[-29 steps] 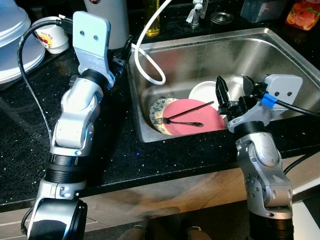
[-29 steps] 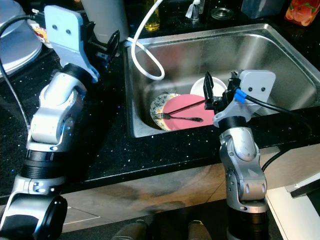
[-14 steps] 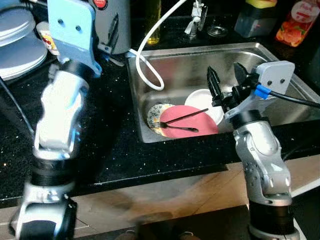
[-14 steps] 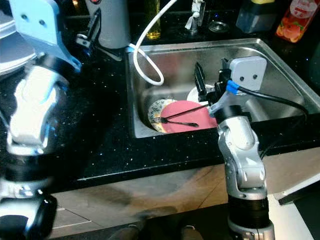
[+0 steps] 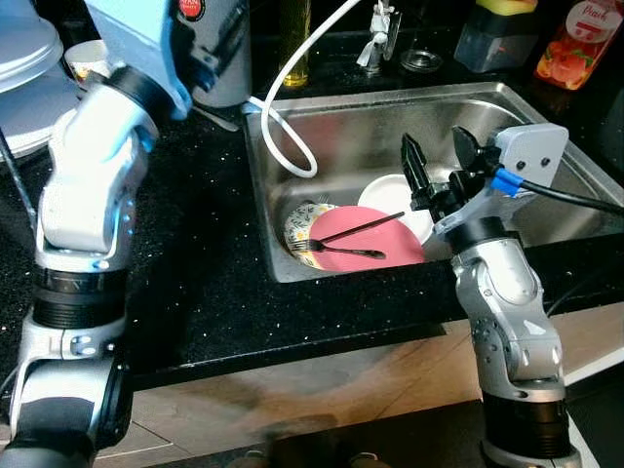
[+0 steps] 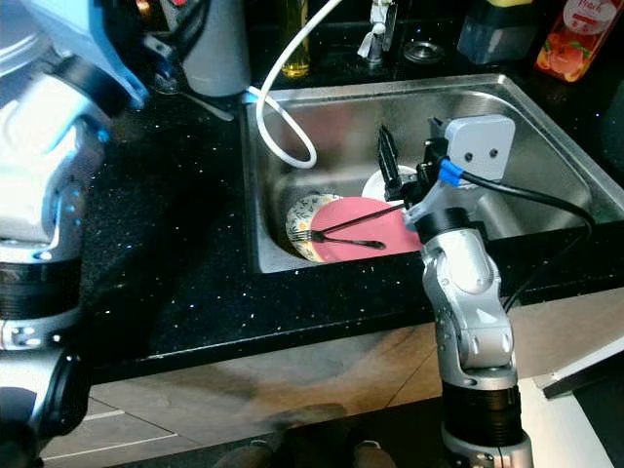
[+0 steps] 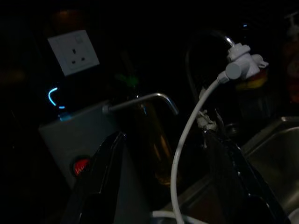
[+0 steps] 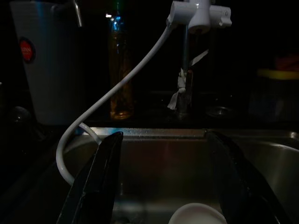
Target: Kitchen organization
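Note:
In the steel sink (image 5: 507, 107) a pink plate (image 5: 390, 249) lies over a patterned plate (image 5: 300, 216), with a white bowl (image 5: 388, 192) behind them. A dark fork (image 5: 341, 251) and a thin dark utensil (image 5: 370, 224) rest on the pink plate. My right gripper (image 5: 432, 138) is open, hovering over the white bowl and holding nothing. My left gripper (image 7: 163, 140) is open and raised at the back left of the counter, facing a grey appliance with a red button (image 5: 219, 49) and the tap (image 7: 240, 60).
A white hose (image 5: 288, 97) loops from the tap into the sink. An amber bottle (image 5: 295, 39), a yellow-lidded container (image 5: 497, 34) and a juice bottle (image 5: 570, 44) stand behind the sink. White dishes (image 5: 24, 58) and a mug (image 5: 83, 57) sit at the back left of the black counter (image 5: 214, 283).
The camera has shifted. My left arm has swung up and back toward the grey appliance. My right gripper stays open above the white bowl.

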Controlling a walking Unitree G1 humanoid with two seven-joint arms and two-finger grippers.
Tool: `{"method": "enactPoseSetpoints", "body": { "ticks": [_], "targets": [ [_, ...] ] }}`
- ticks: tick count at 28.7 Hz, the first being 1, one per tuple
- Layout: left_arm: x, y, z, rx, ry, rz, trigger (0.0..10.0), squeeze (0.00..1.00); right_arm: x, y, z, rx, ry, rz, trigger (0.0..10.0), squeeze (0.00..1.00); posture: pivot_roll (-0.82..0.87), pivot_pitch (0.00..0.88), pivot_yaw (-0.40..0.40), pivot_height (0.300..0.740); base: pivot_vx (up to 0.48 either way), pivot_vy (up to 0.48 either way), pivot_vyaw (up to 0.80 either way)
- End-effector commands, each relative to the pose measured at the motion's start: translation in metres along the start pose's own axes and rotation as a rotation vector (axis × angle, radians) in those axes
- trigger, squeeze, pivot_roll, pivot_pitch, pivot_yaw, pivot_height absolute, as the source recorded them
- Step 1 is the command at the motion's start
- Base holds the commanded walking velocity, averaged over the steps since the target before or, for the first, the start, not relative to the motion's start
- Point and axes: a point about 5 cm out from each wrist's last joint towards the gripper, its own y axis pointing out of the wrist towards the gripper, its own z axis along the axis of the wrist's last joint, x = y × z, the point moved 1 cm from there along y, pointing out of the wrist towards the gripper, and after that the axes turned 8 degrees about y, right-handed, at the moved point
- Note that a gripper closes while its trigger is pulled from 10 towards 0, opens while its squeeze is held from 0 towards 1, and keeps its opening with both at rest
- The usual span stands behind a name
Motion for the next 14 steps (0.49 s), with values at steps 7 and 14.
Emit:
{"method": "enactPoseSetpoints", "body": {
  "ticks": [7, 14],
  "targets": [
    [0.025, -0.01, 0.003, -0.016, -0.069, 0.003, 10.0, 0.0, 0.004, -0.001, -0.005, -0.006, -0.004, -0.009, 10.0, 0.0, 0.11, 0.102, 0.034, 0.74, 0.0, 0.0, 0.0],
    [0.028, -0.017, 0.004, -0.034, -0.085, 0.026, 10.0, 0.0, 0.003, -0.002, -0.007, -0.009, 0.003, -0.011, 10.0, 0.0, 0.12, 0.098, 0.033, 0.74, 0.0, 0.0, 0.0]
  ]
}}
